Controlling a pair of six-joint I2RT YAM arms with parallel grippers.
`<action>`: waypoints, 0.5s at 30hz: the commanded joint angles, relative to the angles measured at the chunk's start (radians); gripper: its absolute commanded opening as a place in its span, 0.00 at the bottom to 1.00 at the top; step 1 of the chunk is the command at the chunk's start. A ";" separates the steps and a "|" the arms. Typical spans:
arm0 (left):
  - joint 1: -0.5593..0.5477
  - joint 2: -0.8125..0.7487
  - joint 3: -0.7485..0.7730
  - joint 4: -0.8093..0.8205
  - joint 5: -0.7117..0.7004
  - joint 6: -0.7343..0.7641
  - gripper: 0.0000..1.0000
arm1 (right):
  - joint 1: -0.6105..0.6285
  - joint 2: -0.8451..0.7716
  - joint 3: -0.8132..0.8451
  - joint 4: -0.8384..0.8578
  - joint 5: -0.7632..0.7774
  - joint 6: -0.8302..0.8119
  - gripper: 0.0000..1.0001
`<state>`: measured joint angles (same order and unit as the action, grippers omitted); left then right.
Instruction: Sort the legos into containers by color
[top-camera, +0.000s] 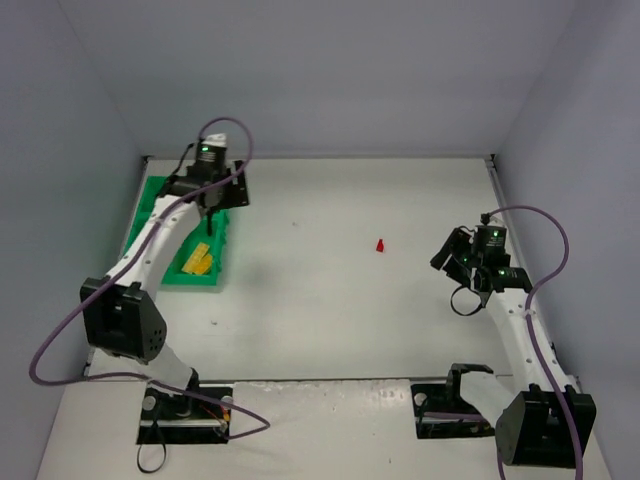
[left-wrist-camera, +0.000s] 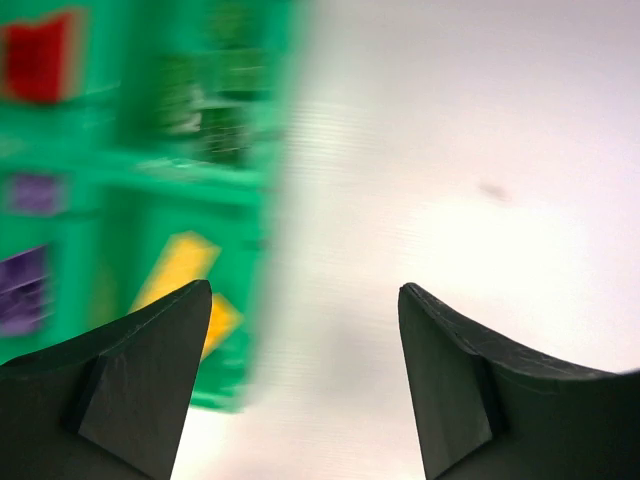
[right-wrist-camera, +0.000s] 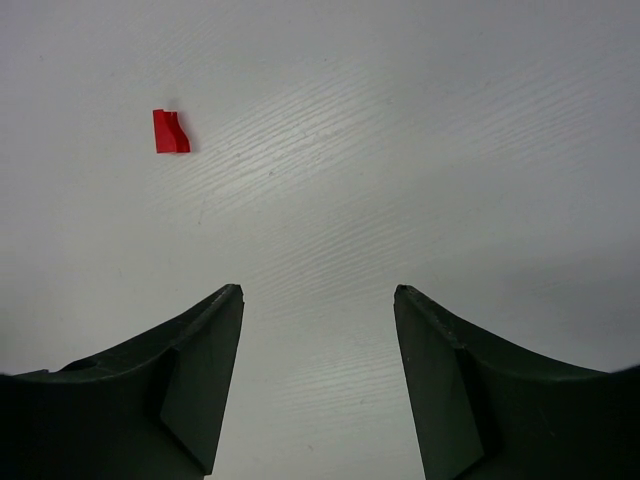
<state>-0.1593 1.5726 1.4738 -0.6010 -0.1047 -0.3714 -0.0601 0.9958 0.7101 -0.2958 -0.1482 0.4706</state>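
Observation:
The green tray of containers (top-camera: 190, 281) lies at the table's left. My left gripper (top-camera: 211, 207) hangs over its far right part, open and empty. The blurred left wrist view has my left gripper (left-wrist-camera: 305, 300) over the tray's right edge (left-wrist-camera: 180, 180), with a red lego (left-wrist-camera: 40, 55), green legos (left-wrist-camera: 215, 120), purple legos (left-wrist-camera: 35, 192) and yellow legos (left-wrist-camera: 180, 265) each in a separate compartment. One red lego (top-camera: 380, 245) lies alone mid-table. My right gripper (top-camera: 462, 262) is open to its right; in the right wrist view the red lego (right-wrist-camera: 170, 131) sits ahead and left of the open right gripper (right-wrist-camera: 318, 292).
Grey walls close in the white table on the left, back and right. Yellow legos (top-camera: 197, 260) fill the tray's near right compartment. The left arm's cable (top-camera: 60, 340) loops out past the table's left edge.

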 joint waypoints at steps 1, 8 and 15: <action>-0.172 0.076 0.117 0.023 0.074 0.020 0.69 | -0.003 -0.003 0.015 0.037 -0.017 -0.004 0.58; -0.469 0.420 0.469 -0.040 0.131 0.006 0.69 | -0.003 0.000 0.022 0.029 -0.024 -0.004 0.57; -0.583 0.760 0.833 -0.077 0.203 -0.050 0.69 | -0.003 0.010 0.028 0.029 -0.037 -0.006 0.57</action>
<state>-0.7258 2.3199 2.1872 -0.6571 0.0547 -0.3828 -0.0601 0.9989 0.7101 -0.2962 -0.1692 0.4709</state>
